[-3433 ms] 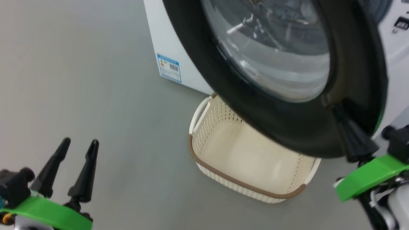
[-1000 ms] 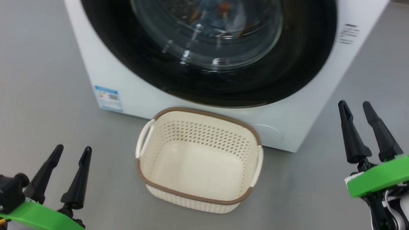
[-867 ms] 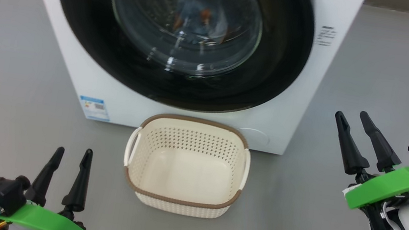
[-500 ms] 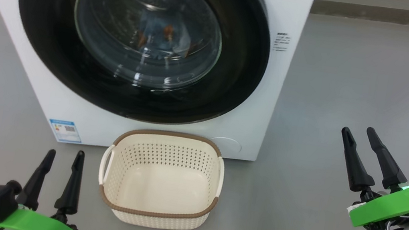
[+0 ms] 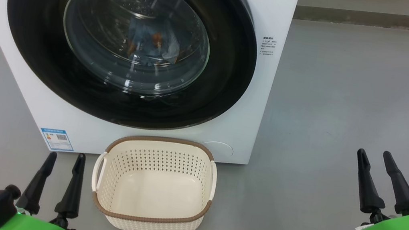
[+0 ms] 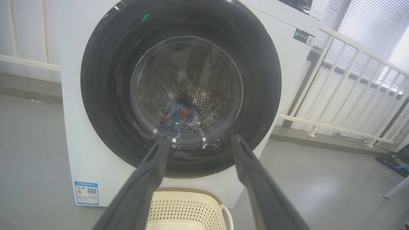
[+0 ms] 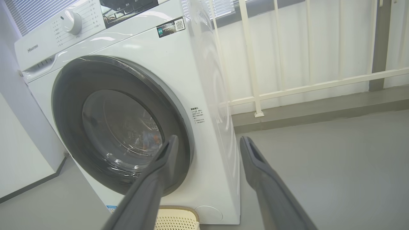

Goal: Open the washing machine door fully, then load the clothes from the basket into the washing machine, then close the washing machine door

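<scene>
The left pincer [image 5: 66,156] has its two fingers spread wide and holds nothing. It hangs low, just left of the basket [image 5: 160,139]. The right pincer [image 5: 374,153] is spread wide too, with nothing in it, well off to the right over the grey floor [image 5: 334,89]. The basket sits on the floor right in front of the washing machine [image 5: 280,12]. The washing machine door [image 5: 30,32] is closed. The clothes [image 5: 150,44] lie inside, behind the round glass.

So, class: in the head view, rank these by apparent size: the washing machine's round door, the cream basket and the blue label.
1. Round black-rimmed glass washing machine door: largest.
2. Cream perforated plastic basket, though it lies nearer the camera.
3. Small blue rectangular label: smallest.
</scene>
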Motion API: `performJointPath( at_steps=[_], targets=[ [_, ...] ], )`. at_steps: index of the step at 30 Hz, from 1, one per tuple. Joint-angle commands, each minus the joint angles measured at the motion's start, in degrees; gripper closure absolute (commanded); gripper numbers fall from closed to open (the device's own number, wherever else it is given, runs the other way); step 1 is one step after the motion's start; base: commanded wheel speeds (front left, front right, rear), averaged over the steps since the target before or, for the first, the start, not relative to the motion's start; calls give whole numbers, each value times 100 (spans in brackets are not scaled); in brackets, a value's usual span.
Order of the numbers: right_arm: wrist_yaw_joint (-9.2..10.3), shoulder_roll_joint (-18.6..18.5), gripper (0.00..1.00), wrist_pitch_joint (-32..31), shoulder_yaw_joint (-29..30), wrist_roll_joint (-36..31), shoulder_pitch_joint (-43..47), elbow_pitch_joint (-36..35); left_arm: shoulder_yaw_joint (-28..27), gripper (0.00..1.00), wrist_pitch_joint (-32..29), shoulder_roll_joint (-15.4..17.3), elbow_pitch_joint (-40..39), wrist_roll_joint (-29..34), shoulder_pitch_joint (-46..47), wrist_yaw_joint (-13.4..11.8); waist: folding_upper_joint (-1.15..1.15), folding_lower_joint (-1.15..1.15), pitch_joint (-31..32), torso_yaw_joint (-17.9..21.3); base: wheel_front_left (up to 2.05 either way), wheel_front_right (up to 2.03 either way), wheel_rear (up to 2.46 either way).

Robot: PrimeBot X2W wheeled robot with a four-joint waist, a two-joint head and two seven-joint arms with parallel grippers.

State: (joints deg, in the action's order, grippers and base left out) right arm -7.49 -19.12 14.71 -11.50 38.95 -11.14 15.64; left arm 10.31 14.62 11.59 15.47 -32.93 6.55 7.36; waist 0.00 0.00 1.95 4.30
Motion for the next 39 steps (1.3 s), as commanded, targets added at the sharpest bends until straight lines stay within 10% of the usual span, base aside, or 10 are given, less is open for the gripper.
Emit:
performJointPath(
  at_steps=[1, 39],
  targets=[
    [0, -62, 0, 29, 5, -104, 19, -138, -183, 0, 38, 154, -181, -41, 133, 13, 0, 0, -13, -13, 0, 0, 0],
    [0, 286, 0, 29, 397, -798, 156, -11, -123, 0, 38, 262, -232, -125, 135, 13, 0, 0, -113, -102, 0, 0, 0]
  ],
)
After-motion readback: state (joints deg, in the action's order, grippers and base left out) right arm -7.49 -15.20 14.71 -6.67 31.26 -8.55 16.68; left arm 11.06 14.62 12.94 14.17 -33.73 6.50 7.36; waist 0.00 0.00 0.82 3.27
